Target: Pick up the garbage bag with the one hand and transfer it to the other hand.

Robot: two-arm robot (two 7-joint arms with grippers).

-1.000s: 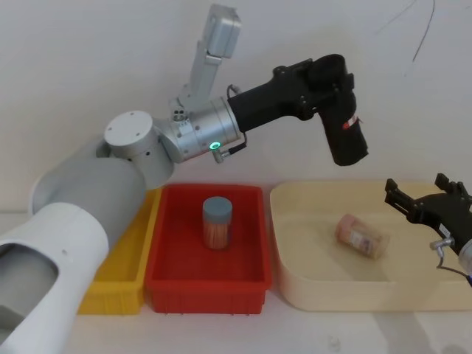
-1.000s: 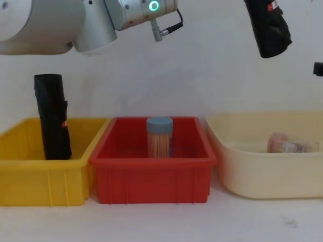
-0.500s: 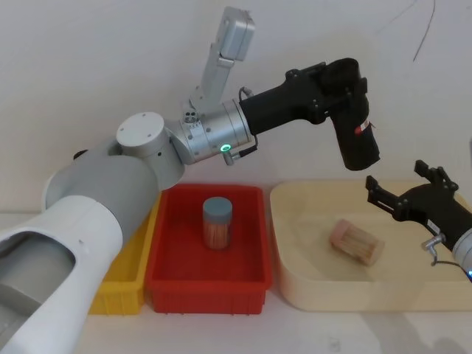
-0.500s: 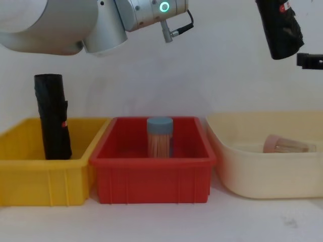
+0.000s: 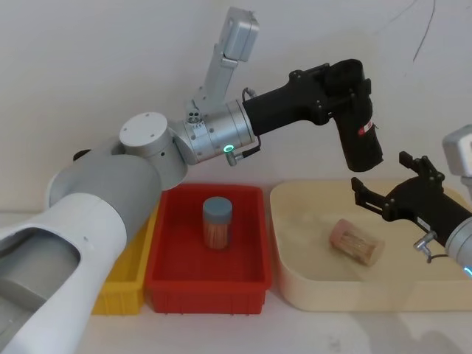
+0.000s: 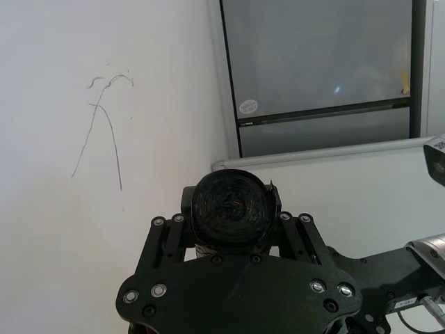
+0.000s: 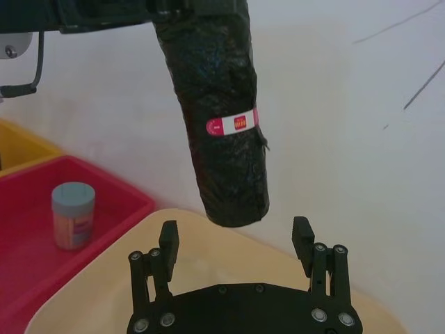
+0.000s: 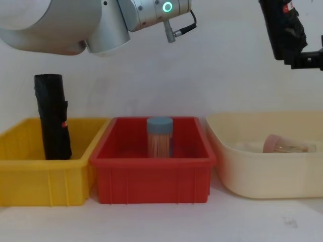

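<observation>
We see the left end effector (image 5: 341,80), on the silver-grey arm with the green ring light, raised high and clamped on the upper end of a black roll of garbage bags (image 5: 360,136) banded with a red-and-white label. The roll hangs nearly upright in the air over the cream plastic tray (image 5: 293,279). The right end effector (image 7: 235,233) sits just under the roll's lower end, its fingers spread wide and holding nothing, apart from the roll. In the tray a pinkish jar (image 5: 356,241) lies on its side. A grey-lidded jar of toothpicks (image 5: 217,223) stands in the red plastic bin (image 5: 177,279). A second black roll (image 8: 52,118) stands in the yellow plastic bin (image 8: 30,181).
</observation>
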